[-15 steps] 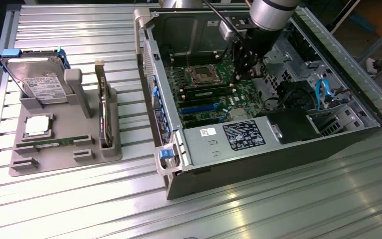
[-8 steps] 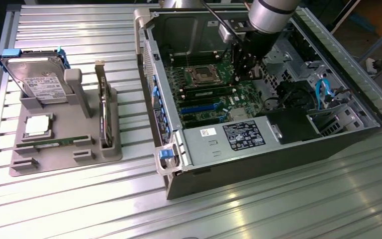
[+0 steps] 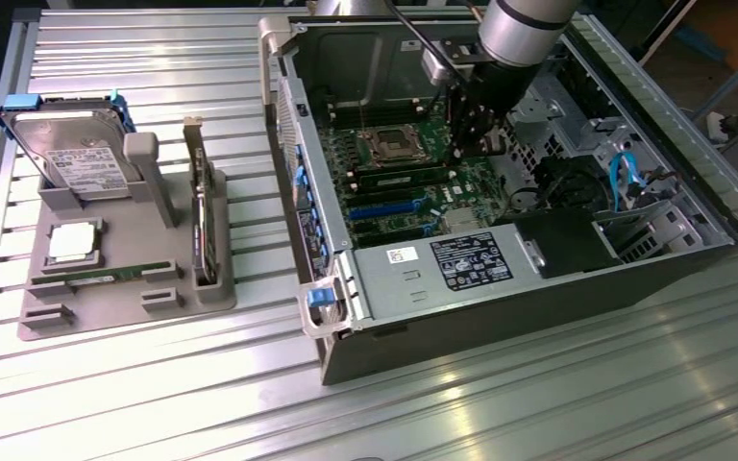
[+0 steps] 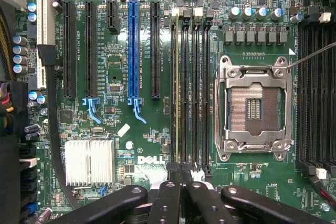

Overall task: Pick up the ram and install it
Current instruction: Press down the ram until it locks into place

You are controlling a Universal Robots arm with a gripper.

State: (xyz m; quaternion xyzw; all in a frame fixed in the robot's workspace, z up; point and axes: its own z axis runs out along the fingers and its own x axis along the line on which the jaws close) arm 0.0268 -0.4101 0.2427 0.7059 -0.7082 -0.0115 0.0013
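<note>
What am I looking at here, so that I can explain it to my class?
This is a robot arm working inside an open computer case on a metal table. The exterior view is taken by a camera standing off the arm. The wrist view comes from a camera on the arm, looking down on the motherboard.

On the exterior view's left, a grey holder carries a hard drive, a silver CPU chip, a spare ram stick and an expansion card.

The gripper is shut, just over the memory slots beside the empty CPU socket. A seated ram stick appears to be in one slot; whether the gripper grips it is unclear.
</note>
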